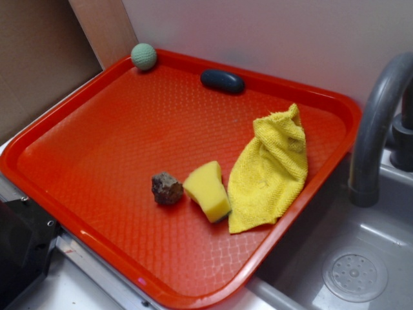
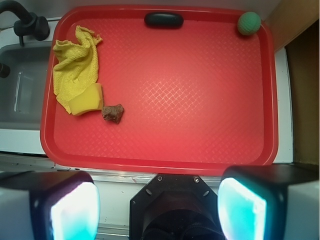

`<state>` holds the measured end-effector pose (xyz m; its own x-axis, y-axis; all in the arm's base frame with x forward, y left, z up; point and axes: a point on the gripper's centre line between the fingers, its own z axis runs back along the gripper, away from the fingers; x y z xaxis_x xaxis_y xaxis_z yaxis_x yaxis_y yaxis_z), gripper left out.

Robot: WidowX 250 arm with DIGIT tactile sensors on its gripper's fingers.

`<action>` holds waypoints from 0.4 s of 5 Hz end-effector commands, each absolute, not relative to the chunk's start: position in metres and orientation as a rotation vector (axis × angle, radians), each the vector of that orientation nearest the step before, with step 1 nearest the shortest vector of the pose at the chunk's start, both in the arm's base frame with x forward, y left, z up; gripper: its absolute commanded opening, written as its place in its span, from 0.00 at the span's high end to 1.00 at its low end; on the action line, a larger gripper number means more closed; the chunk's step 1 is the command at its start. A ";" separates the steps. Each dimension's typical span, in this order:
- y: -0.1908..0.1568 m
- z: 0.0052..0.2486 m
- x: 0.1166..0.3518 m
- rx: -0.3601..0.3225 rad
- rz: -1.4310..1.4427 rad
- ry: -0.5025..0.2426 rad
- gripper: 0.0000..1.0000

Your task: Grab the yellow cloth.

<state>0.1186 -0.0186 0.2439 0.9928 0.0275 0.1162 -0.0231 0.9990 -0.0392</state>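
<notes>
Working across the wrist view from the left, we meet the dark faucet (image 2: pixel 22 22) in the upper left corner and the grey sink (image 2: pixel 20 90) below it, beside the red tray (image 2: pixel 165 157) that fills most of the frame. Just inside the tray's left rim lies the yellow cloth (image 2: pixel 75 67), bunched and folded, its upper end rumpled into a small peak; we judge those raised folds to be the easiest place to pinch. Its lower end touches the pale yellow sponge (image 2: pixel 87 101), and just right of the sponge sits a small brown rock (image 2: pixel 113 113), close but apart from the cloth. Further right the tray's middle is bare; a dark oval object (image 2: pixel 163 20) rests against the top rim, and a green ball (image 2: pixel 249 23) sits in the upper right corner. The hand (image 2: pixel 157 210) appears along the bottom edge, its two fingers (image 2: pixel 75 210) standing far apart, released and holding nothing. It hangs near the tray's lower rim, well apart from the cloth, so we judge the grab not yet begun: we would need to travel toward the upper left and descend there. Because the sponge touches the cloth, a descent on the cloth's upper part, away from sponge and rock, looks safest to us.
</notes>
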 end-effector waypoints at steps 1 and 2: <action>-0.019 0.244 0.119 -0.038 0.025 -0.117 0.00; -0.032 0.215 0.166 -0.079 0.082 -0.079 0.00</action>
<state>0.1663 -0.0318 0.2089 0.9944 0.0928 0.0514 -0.0886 0.9929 -0.0789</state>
